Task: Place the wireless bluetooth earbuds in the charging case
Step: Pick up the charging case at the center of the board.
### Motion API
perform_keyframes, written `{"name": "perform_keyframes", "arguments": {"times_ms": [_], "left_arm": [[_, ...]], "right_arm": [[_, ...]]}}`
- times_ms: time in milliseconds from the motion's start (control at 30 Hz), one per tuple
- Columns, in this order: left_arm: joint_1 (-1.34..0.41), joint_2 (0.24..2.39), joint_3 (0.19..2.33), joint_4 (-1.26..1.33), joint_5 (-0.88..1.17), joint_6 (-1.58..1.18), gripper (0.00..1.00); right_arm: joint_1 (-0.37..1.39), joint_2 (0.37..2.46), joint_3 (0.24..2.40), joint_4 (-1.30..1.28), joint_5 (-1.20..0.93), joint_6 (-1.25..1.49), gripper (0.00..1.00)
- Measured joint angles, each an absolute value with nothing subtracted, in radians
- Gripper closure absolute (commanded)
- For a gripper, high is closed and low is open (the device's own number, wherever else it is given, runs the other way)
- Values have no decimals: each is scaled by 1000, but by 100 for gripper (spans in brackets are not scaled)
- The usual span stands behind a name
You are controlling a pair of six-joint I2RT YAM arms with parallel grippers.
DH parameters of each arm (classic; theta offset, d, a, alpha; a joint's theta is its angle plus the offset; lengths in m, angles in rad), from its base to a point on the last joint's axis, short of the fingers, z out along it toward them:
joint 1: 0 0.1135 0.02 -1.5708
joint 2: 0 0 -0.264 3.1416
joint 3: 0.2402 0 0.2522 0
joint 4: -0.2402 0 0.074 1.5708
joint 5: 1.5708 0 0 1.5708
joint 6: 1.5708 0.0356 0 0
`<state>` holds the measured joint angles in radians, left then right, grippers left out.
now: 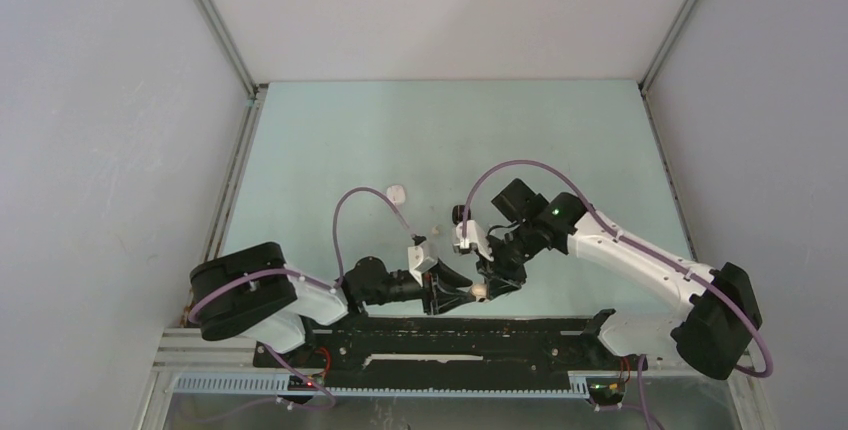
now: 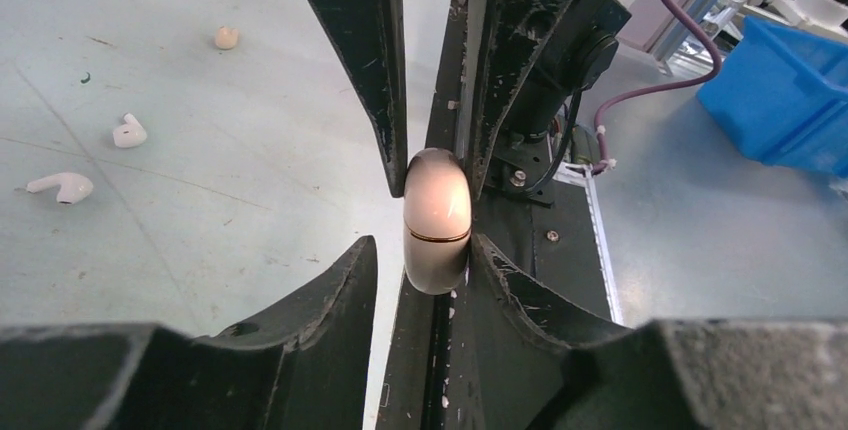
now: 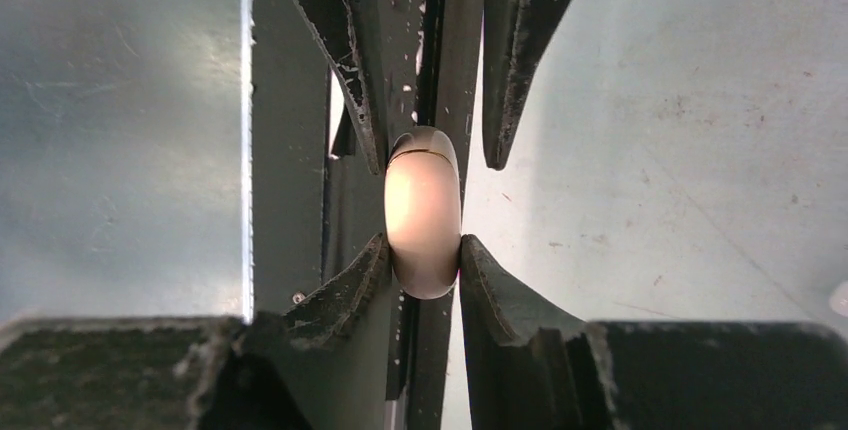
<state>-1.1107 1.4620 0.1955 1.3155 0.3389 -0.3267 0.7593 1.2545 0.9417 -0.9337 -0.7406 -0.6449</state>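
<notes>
Fingers (image 2: pixel 437 250) of right arm pinch unmarked charging case (image 2: pixel 437 220).

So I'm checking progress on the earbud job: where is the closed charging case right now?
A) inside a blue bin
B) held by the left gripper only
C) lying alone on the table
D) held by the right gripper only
D: both wrist views show the charging case, its lid seam shut, held by the right gripper only, while two earbuds lie loose on the table.
</notes>
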Motion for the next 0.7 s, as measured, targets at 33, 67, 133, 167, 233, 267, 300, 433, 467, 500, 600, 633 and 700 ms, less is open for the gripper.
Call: {"name": "perform_keyframes", "arguments": {"times_ms": [33, 67, 133, 167, 233, 267, 300, 433, 467, 500, 600, 633, 700], "left_arm": [[-1114, 1459, 195, 1309, 336, -319, 55], [-1119, 1455, 195, 1301, 332, -311, 54], [-1133, 1443, 196, 1278, 316, -287, 51], [-1142, 1438, 198, 1264, 307, -274, 51], [-1164, 1432, 201, 1235, 285, -245, 50], [-1176, 1432, 204, 1221, 274, -230, 50], [-1189, 1432, 206, 1206, 262, -216, 51], [-1226, 1433, 212, 1180, 226, -179, 51], [-1233, 1435, 213, 1180, 217, -173, 51], [-1240, 1438, 214, 1184, 205, -166, 50], [-1259, 1446, 214, 1196, 169, -152, 49], [-1267, 1449, 214, 1204, 155, -148, 49], [-1274, 1456, 214, 1218, 137, -145, 49]], "right_arm": [[778, 1254, 950, -942, -711, -647, 97], [795, 1253, 960, -952, -683, -649, 97], [822, 1253, 981, -972, -634, -655, 97], [830, 1253, 989, -981, -620, -655, 97], [846, 1253, 1007, -1002, -587, -655, 97], [852, 1253, 1016, -1010, -574, -655, 97], [855, 1253, 1024, -1017, -565, -655, 97], [870, 1253, 1045, -1028, -536, -650, 97], [873, 1253, 1046, -1029, -531, -646, 97], [878, 1253, 1047, -1029, -525, -641, 97], [887, 1258, 1047, -1031, -521, -631, 97], [889, 1261, 1048, -1032, -522, -628, 97], [889, 1267, 1052, -1034, -523, -624, 97]]}}
